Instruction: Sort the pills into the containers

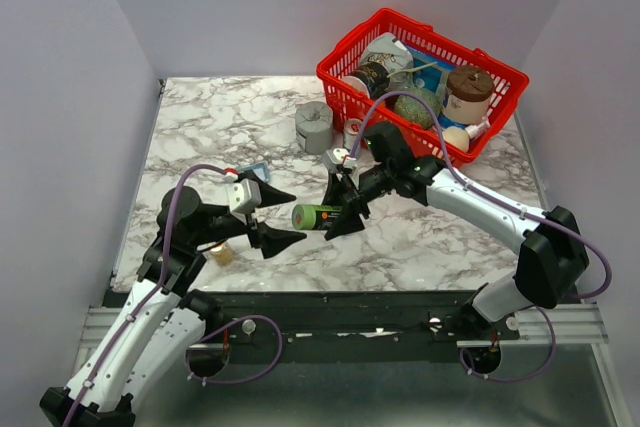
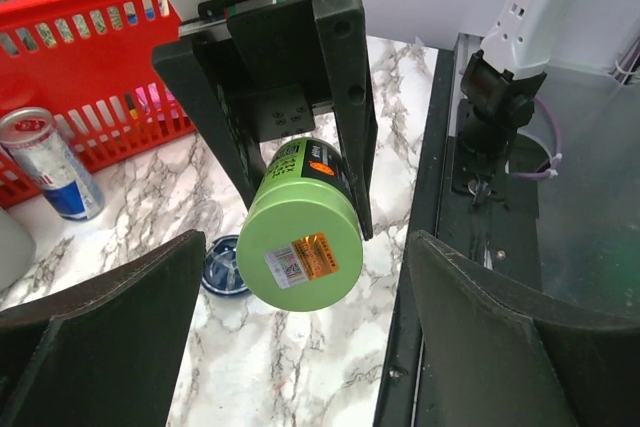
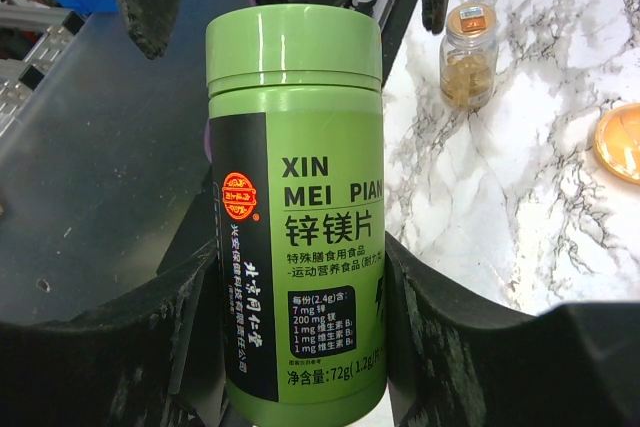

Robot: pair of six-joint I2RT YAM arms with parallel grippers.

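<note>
My right gripper (image 1: pixel 340 209) is shut on a green pill bottle (image 1: pixel 314 215), held level above the marble table, cap pointing left. The right wrist view shows the bottle (image 3: pixel 295 217) clamped between both fingers. My left gripper (image 1: pixel 292 217) is open, its fingertips either side of the cap (image 2: pixel 300 247) and not touching it. A dark blue container (image 2: pixel 218 265) lies on the table below the bottle. The orange container (image 3: pixel 620 142) shows at the edge of the right wrist view. A small glass bottle (image 3: pixel 470 55) with yellowish pills inside stands upright near it.
A red plastic basket (image 1: pixel 500 82) full of goods stands at the back right. A grey notched round block (image 1: pixel 313 127) and a drinks can (image 1: pixel 352 132) stand in front of it. The small glass bottle (image 1: pixel 222 252) sits by my left arm.
</note>
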